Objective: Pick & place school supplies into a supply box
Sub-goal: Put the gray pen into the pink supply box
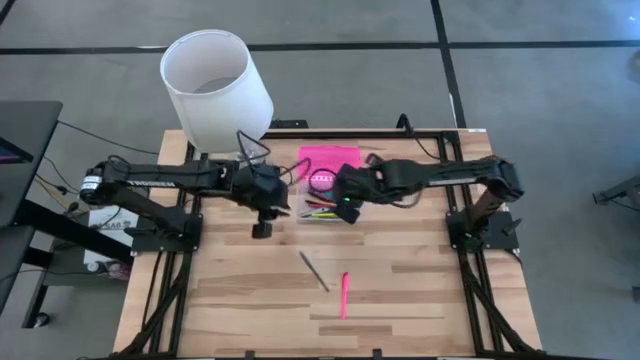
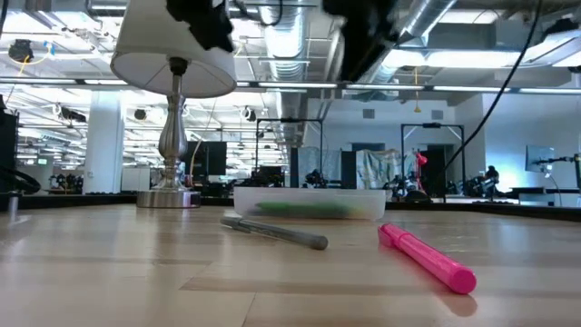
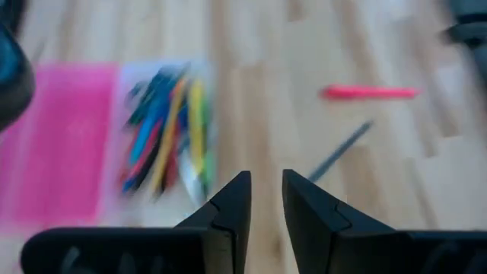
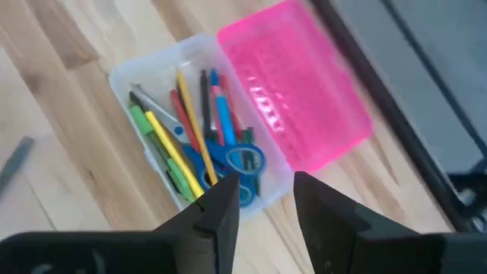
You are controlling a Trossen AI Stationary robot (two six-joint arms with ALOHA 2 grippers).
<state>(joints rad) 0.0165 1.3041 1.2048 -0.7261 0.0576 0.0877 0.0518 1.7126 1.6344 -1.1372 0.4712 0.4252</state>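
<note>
The supply box lies open at the table's far middle: its clear base (image 1: 320,205) (image 4: 190,129) holds several pens, pencils and blue-handled scissors (image 4: 236,164), and its pink lid (image 1: 330,160) (image 4: 297,91) lies flat on the far side. My right gripper (image 1: 350,212) (image 4: 266,183) hovers open above the base, nothing between its fingers. My left gripper (image 1: 262,230) (image 3: 265,179) hangs left of the box, its fingers a little apart and holding nothing. A grey pen (image 1: 314,270) (image 2: 272,232) and a pink marker (image 1: 344,295) (image 2: 427,257) lie flat on the table, nearer the front.
A lamp with a white shade (image 1: 215,85) stands on its metal foot (image 2: 168,195) at the table's far left, close behind my left arm. Bare wooden tabletop (image 1: 420,300) spreads around the two loose pens toward the near edge.
</note>
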